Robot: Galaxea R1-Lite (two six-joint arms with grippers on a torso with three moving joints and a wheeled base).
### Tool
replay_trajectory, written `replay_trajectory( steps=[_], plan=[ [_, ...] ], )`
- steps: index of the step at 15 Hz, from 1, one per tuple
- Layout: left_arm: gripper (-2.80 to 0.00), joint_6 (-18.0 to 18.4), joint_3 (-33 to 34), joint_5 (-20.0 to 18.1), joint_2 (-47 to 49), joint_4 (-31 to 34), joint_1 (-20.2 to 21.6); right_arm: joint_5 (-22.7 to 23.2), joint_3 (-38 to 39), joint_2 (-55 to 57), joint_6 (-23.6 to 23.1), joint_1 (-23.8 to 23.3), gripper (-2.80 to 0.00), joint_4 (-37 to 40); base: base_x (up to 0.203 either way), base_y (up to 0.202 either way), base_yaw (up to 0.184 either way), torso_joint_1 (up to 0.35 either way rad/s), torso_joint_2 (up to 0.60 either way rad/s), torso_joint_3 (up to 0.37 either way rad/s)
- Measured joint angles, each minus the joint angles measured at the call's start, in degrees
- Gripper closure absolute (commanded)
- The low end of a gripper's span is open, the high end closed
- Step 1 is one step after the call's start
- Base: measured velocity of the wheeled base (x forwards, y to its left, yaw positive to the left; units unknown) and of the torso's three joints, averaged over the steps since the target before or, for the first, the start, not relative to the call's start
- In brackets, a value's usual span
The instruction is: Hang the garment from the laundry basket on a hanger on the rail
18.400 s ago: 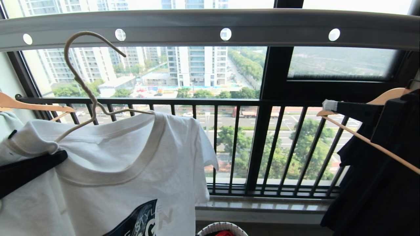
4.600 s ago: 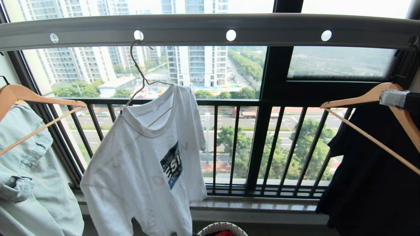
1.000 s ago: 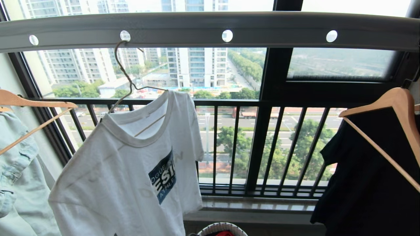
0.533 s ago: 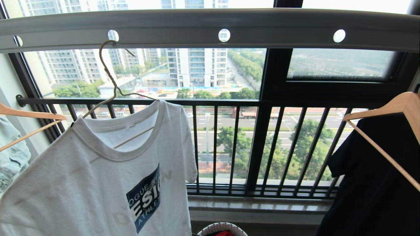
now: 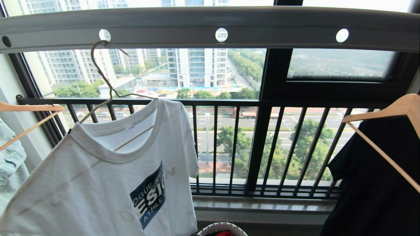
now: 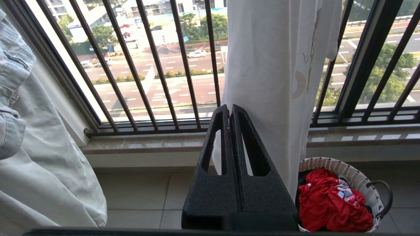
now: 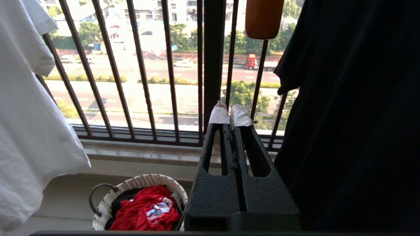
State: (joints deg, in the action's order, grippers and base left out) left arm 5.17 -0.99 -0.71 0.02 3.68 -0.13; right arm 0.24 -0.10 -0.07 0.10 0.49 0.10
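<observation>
I find the wide flat grey metal rail [image 5: 210,28], pierced with round holes, spanning the head view from nine to three o'clock. From its hole near eleven o'clock hangs the thin cream-white wire hanger [image 5: 101,70], carrying the white short-sleeved T-shirt with the dark blue chest graphic [image 5: 108,177], which fills the view toward seven o'clock.

By my judgement the hanging is done. What remains is to confirm that the hook sits fully through the hole and the shoulders ride level on the wire, and to keep both arms clear of the cloth.

A black garment on a thick wooden hanger [image 5: 374,177] hangs at four o'clock, a pale denim piece [image 5: 10,164] at eight. The black railing of vertical bars [image 5: 229,144] stands behind.

The small round white woven laundry basket [image 5: 221,226] sits at six o'clock, holding a red cloth [image 7: 144,209].

Left end effector [image 6: 229,109]: clenched, empty, beside the shirt's hem. Right end effector [image 7: 229,113]: clenched, empty, near the black garment.
</observation>
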Motion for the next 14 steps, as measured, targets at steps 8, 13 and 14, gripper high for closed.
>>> replay_trajectory(
  steps=[8,13,14],
  plan=[
    [0.0,0.0,0.0,0.0,0.0,0.0,0.0,0.0,0.0,0.0,0.0,0.0,0.0,0.0,0.0,0.0,0.0,0.0,0.0,0.0],
    [0.0,0.0,0.0,0.0,0.0,0.0,0.0,0.0,0.0,0.0,0.0,0.0,0.0,0.0,0.0,0.0,0.0,0.0,0.0,0.0],
    [0.0,0.0,0.0,0.0,0.0,0.0,0.0,0.0,0.0,0.0,0.1,0.0,0.0,0.0,0.0,0.0,0.0,0.0,0.0,0.0]
  ],
)
